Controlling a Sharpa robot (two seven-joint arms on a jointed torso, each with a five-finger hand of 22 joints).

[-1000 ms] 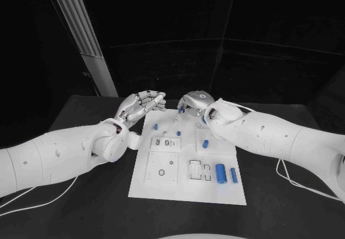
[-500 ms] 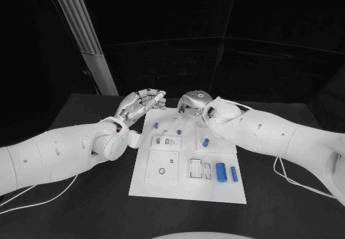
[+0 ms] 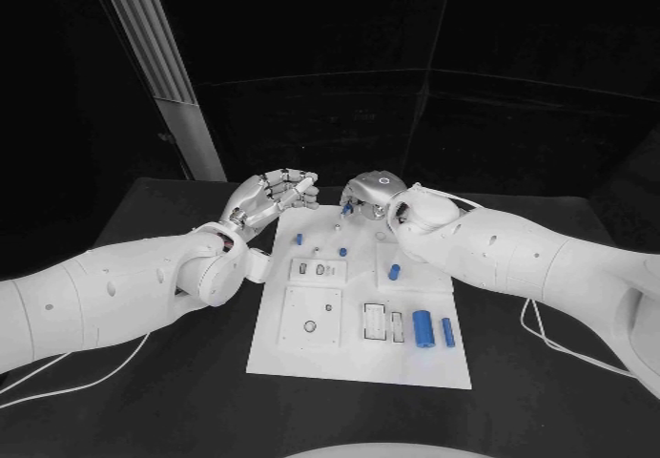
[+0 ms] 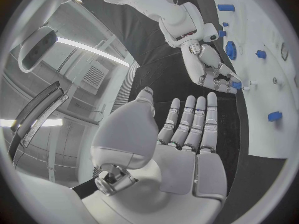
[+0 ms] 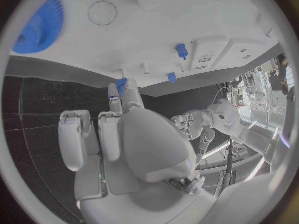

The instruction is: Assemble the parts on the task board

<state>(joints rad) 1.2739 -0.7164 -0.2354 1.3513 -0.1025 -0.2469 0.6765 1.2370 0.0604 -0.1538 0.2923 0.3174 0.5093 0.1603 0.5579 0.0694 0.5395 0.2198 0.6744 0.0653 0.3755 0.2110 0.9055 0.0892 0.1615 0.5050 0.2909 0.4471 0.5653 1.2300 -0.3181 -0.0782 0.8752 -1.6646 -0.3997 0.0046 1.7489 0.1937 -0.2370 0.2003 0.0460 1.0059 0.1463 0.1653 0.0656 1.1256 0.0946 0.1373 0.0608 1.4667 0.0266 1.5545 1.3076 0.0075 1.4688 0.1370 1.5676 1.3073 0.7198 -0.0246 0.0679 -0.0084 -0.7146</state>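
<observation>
Task board [image 3: 360, 315]: centre of table | progress: early, several blue parts [image 3: 423, 330] loose on board | right hand [image 3: 369, 194]: pinching small blue part [image 5: 121, 84] over far edge | left hand [image 3: 276, 197]: fingers apart, holding nothing

Task board [image 3: 360, 358] lies centred on the surface [image 3: 165, 401]; two cylindrical parts [image 3: 433, 330] lie side by side at its near right; both hands at its far edge: left hand [image 3: 273, 198], right hand [image 3: 369, 194]

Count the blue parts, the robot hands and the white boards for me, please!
Blue parts: at least 9, one pinched by the right hand
Hands: 2, counting the left hand
Task board: 1
Total: at least 12
</observation>
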